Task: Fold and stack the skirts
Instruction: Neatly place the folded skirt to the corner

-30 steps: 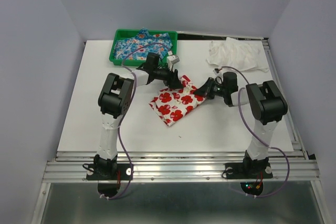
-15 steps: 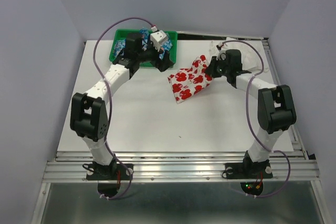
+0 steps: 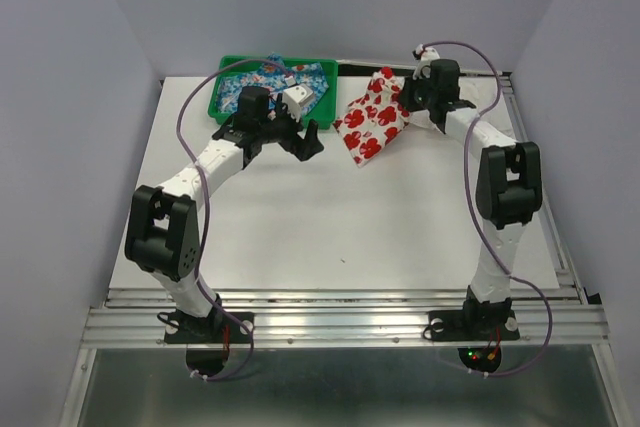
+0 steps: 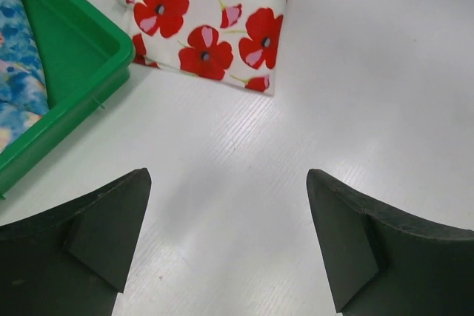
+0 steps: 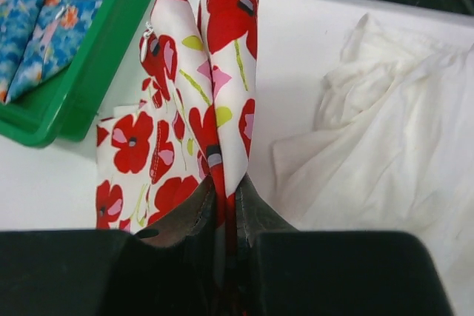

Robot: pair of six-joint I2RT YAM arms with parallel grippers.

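As seen from above, red-flowered skirt (image 3: pixel 372 125): folded into a small packet, pinched at one edge by the right fingers (image 3: pixel 402 107), at the far side of the worktop (image 3: pixel 300 217), just beside the green tray (image 3: pixel 214 107).
Top view, blue skirt (image 3: pixel 262 80): lies bunched in the tray, apparently not yet folded.
Top view, left fingers (image 3: pixel 312 142): spread wide, gripping nothing, near the tray's front.
Left wrist, ahead of the fingers: bare worktop, then the packet's corner next to the tray's corner.
Right wrist, grip: clenched on the packet's folded edge; white cloth (image 5: pixel 385 131) close beside.
Right wrist, progress: folding seemingly done on two skirts of three; no stack yet.
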